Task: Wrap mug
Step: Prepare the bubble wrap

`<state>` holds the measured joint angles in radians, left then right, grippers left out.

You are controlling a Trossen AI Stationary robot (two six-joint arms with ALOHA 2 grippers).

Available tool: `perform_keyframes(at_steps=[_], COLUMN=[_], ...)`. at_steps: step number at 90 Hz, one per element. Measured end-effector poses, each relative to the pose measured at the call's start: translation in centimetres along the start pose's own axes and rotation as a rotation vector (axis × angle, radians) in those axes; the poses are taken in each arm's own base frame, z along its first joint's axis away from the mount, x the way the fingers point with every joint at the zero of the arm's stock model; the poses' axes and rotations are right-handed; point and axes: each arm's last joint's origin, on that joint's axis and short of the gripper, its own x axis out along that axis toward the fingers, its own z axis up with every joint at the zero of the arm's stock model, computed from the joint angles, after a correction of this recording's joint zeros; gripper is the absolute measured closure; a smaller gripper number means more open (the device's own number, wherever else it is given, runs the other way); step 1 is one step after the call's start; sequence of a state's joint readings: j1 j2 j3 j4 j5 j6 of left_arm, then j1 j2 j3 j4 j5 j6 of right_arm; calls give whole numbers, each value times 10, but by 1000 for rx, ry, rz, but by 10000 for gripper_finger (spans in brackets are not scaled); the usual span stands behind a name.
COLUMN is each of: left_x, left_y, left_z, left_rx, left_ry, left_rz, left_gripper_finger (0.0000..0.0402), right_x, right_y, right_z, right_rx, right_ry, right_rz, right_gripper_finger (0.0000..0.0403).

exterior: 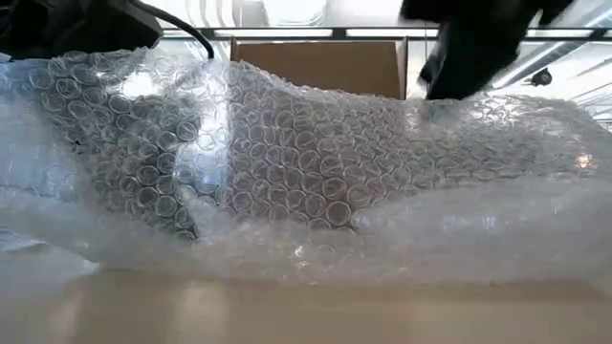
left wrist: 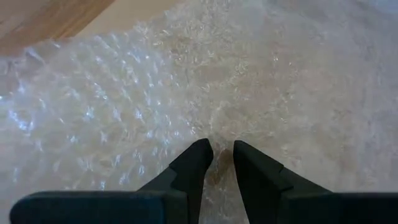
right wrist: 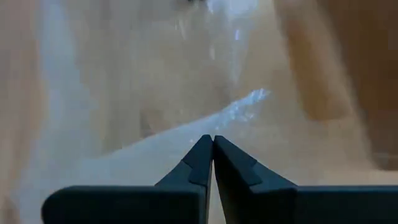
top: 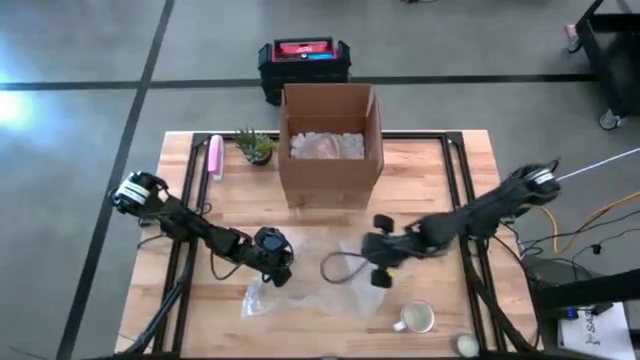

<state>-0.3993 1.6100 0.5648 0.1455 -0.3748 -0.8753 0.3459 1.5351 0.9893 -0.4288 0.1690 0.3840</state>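
- We see a grey concrete floor (top: pixel 80 60) around the wooden table (top: pixel 430 170), crossed by dark seam lines.
- Pale glare lies on the floor at the high view's left edge.
- Beyond the table's far edge a black case with a red lid (top: pixel 303 62) sits on the floor.
- At the far right corner stands a dark wheeled cart (top: pixel 612 55).
- Right of the table, loose cables (top: pixel 590 215) trail over the floor.
- In the low view, bright light (exterior: pixel 287 11) shows behind the table.
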Motion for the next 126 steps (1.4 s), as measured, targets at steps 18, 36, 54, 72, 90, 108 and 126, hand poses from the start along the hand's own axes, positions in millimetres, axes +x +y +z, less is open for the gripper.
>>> perform_keyframes(at_steps=[18,36,54,72,90,108,126], left_x=[1,0,0,0,0,0,0], left_y=[1,1,4,6,7,7,8], left_z=[1,1,-2,-6,-7,-7,-7], left_rx=[23,23,5,-12,-17,-24,-28], left_ry=[-3,-1,23,41,49,56,49], left_rz=[5,6,4,10,14,17,16], left_gripper_finger=[326,326,326,326,326,326,326], right_x=[63,94,81,47,27,15,-4], right_y=[0,7,15,32,40,41,32], right_z=[17,28,5,-13,-48,-84,-72], right_rx=[-113,-190,-183,-134,-83,-86,-59], right_ry=[132,380,630,686,742,771,605], right_rz=[107,132,45,17,-52,-135,-236], right_gripper_finger=[400,400,400,401,401,401,401])
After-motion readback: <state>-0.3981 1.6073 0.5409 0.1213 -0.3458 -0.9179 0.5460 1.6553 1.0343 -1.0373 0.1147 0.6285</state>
